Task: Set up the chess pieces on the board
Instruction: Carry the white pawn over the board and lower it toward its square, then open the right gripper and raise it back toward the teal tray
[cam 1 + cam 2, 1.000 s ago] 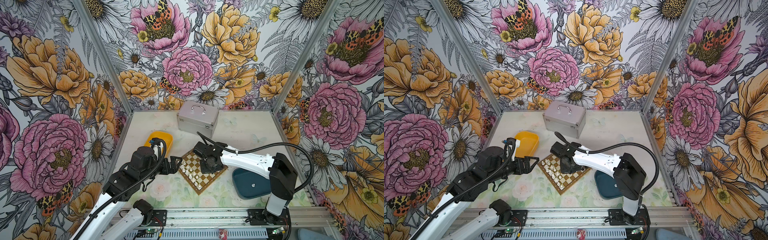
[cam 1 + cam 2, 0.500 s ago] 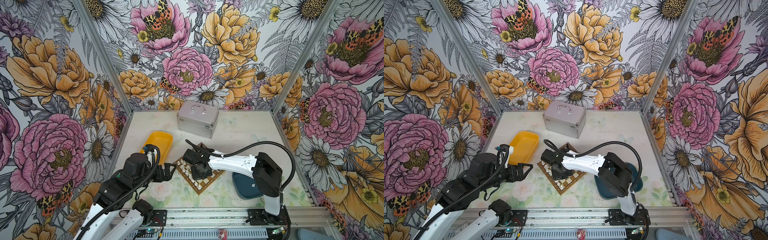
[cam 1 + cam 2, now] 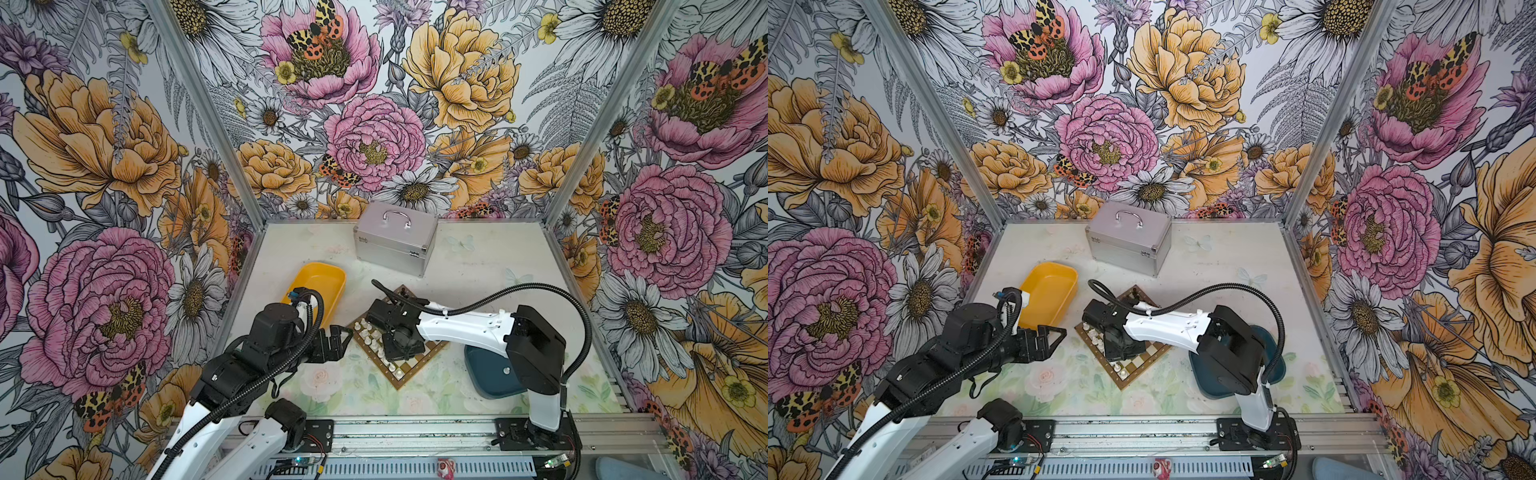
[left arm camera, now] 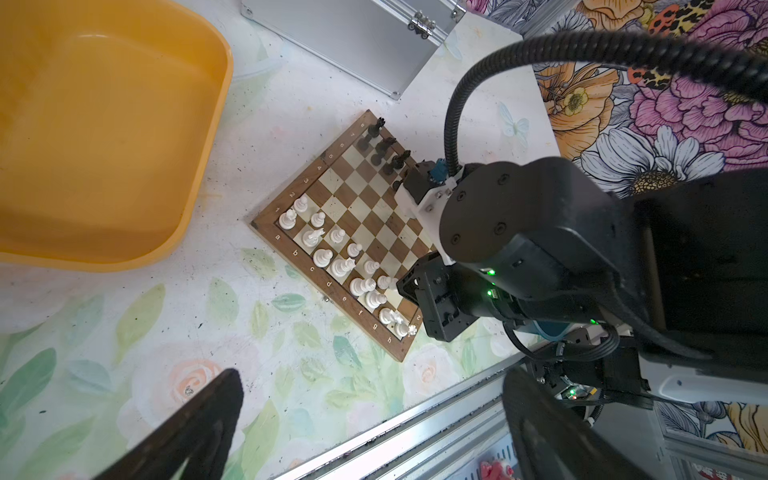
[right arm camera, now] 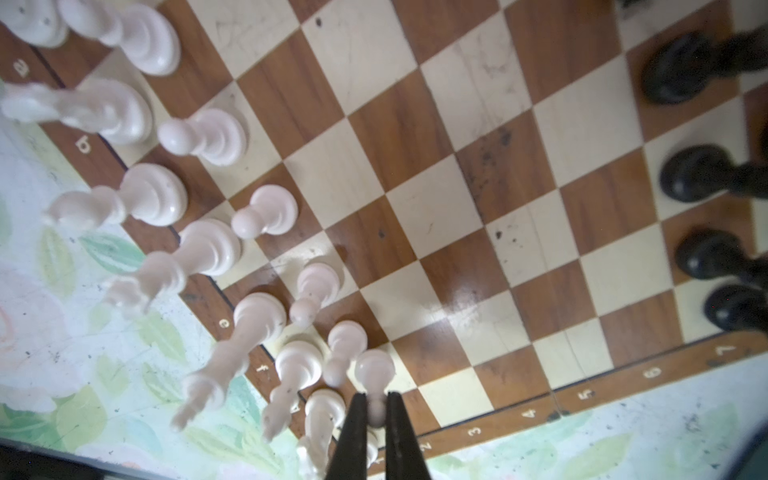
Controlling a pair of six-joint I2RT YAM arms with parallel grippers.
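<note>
On the pale flower-printed surface (image 3: 478, 257), the brown-and-cream chequered wooden board (image 4: 357, 203) lies cornerwise between a yellow plastic tray (image 3: 320, 282) and a dark teal tray (image 3: 488, 368). The left claw (image 3: 343, 343) hangs spread wide just beside it. The right claw (image 5: 376, 397) pinches the head of an upright white pawn (image 5: 374, 368) beside the white chess pieces (image 4: 332, 257); black pieces (image 4: 384, 145) line the opposite edge.

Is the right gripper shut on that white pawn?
Shut: the right gripper pinches the white pawn by its head, right wrist view.
</note>
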